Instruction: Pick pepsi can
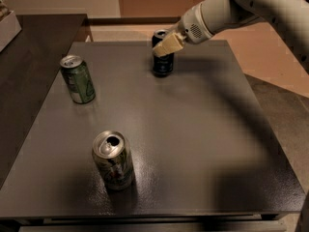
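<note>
— Where do we locate the dark navy cylindrical pepsi can [162, 64]?
— Upright near the far edge of the flat grey table [193, 129]; the beige gripper [164, 46] overlaps its top. Whether it has hold, we cannot tell.

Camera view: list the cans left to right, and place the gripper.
Left to right: green can at the back left → near can with the open top → pepsi can, the gripper at its upper part.
</note>
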Controlling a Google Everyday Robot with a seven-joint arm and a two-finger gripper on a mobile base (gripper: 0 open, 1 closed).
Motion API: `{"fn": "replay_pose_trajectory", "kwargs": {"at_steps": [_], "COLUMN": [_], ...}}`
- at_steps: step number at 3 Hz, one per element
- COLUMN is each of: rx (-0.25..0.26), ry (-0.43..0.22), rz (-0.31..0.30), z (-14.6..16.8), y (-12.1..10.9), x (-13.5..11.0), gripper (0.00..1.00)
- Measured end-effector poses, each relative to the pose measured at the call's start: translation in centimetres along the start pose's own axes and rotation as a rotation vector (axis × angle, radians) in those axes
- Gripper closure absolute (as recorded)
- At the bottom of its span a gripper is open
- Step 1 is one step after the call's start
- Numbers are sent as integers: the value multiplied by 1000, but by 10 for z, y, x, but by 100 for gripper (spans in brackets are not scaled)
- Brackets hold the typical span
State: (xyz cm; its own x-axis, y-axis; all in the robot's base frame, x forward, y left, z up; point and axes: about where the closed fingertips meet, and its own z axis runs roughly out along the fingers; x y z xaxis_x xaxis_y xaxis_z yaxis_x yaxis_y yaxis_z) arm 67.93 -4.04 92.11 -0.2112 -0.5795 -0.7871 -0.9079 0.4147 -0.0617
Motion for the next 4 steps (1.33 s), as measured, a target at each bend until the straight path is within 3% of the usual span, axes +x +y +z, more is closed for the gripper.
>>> {"fn": "replay_pose_trajectory", "kwargs": {"at_steps": [1, 2, 4], "rx": [-7, -11, -13], "ry": [3, -2, -24], "rz": [-18, -48, -100], "z": [-28, -61, -96], "y": [8, 17, 24], "x": [-13, -28, -47], "gripper": [100, 100, 100]}}
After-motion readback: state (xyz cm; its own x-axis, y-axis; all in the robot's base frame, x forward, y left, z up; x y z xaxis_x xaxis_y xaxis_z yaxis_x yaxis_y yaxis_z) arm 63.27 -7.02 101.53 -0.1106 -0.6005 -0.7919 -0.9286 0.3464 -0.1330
